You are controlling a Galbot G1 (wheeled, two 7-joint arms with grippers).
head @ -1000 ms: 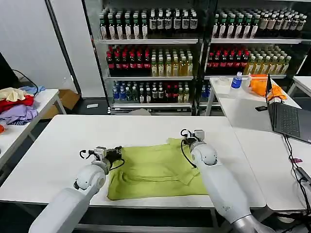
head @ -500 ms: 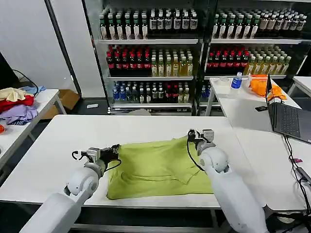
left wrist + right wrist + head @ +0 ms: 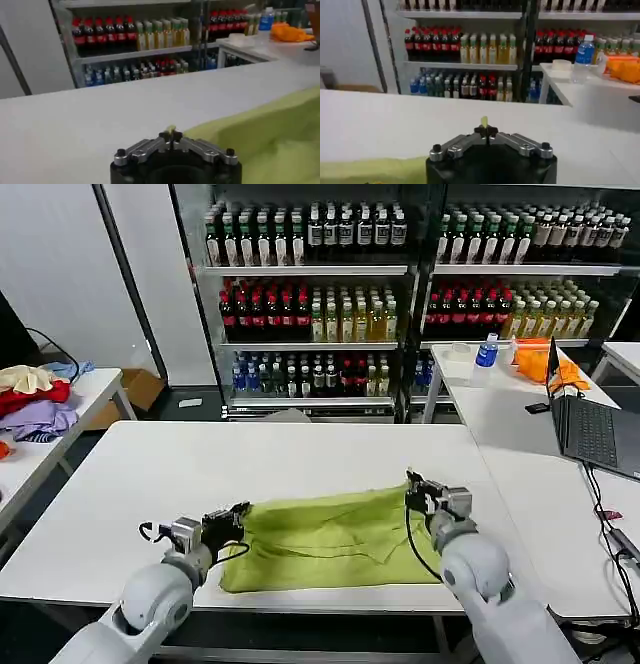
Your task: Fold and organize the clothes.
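Observation:
The lime T-shirt (image 3: 325, 539) lies folded on the white table (image 3: 200, 464), near its front edge. My left gripper (image 3: 240, 514) is shut on the shirt's far left corner, and a sliver of lime cloth pokes out between its fingertips (image 3: 171, 134). On the other side, my right gripper (image 3: 412, 492) is shut on the far right corner, with a lime tip showing above its closed jaws (image 3: 485, 131). The far edge of the shirt (image 3: 260, 125) stretches between both grippers, held well above the table. No printed graphic shows.
A laptop (image 3: 590, 429) and cables sit on the table at the right. An orange cloth (image 3: 545, 364) and a blue bottle (image 3: 487, 349) are on the table behind. A garment pile (image 3: 35, 399) lies on the left table. Drink shelves (image 3: 400, 294) stand at the back.
Both grippers have pulled back toward the table's front edge, carrying the shirt's far edge with them. The shirt is now a shallower, narrower band.

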